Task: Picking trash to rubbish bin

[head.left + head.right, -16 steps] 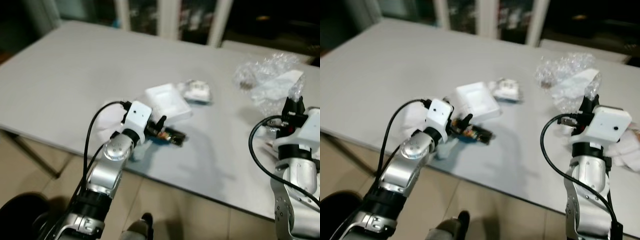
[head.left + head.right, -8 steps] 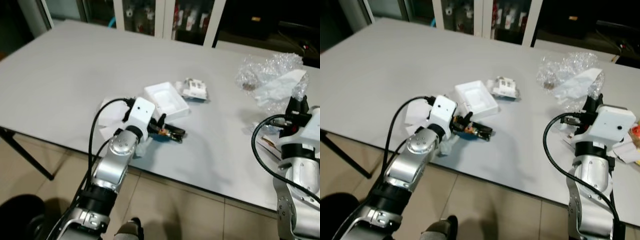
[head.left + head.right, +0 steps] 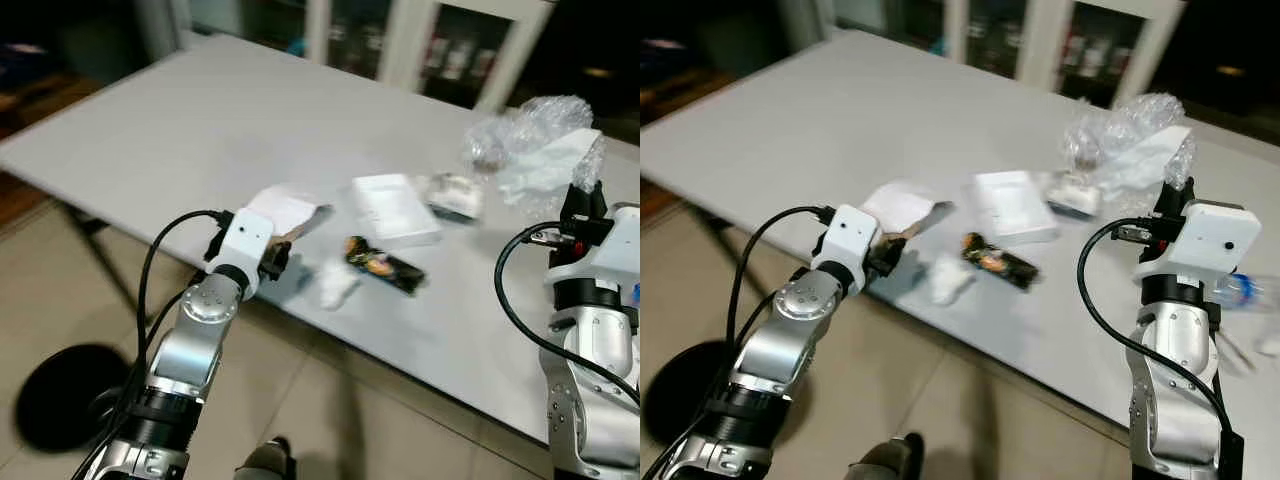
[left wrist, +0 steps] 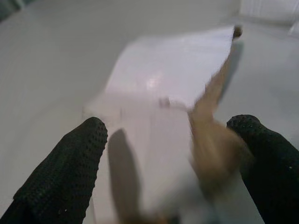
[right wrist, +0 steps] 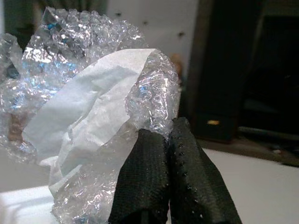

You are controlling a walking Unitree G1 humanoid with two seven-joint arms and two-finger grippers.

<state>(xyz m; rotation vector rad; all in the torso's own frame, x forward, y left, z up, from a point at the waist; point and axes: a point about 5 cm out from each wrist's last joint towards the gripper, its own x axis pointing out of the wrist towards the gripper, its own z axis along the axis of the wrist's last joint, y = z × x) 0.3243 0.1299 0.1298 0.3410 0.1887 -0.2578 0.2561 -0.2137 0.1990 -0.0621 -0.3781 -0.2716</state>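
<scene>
**A:** So where's the trash sitting relative to the left gripper point(image 4: 173, 154)?

**B:** A flat white sheet of paper point(image 3: 282, 211) lies on the grey table point(image 3: 200, 110), dead ahead at twelve o'clock from the gripper. Fingers are spread wide with nothing pinched; the paper's near edge runs in between them. Its long axis looks roughly in line with the fingers, though the view's blurry.

**A:** And the right gripper point(image 5: 167, 154)?

**B:** Fingers pressed together, no gap. The crinkly clear bubble wrap bundle point(image 3: 535, 135) with white paper is right at their tips, but whether they've got hold of it, can't tell. For the sheet, the left arm's clearly nearer, I reckon.
</scene>
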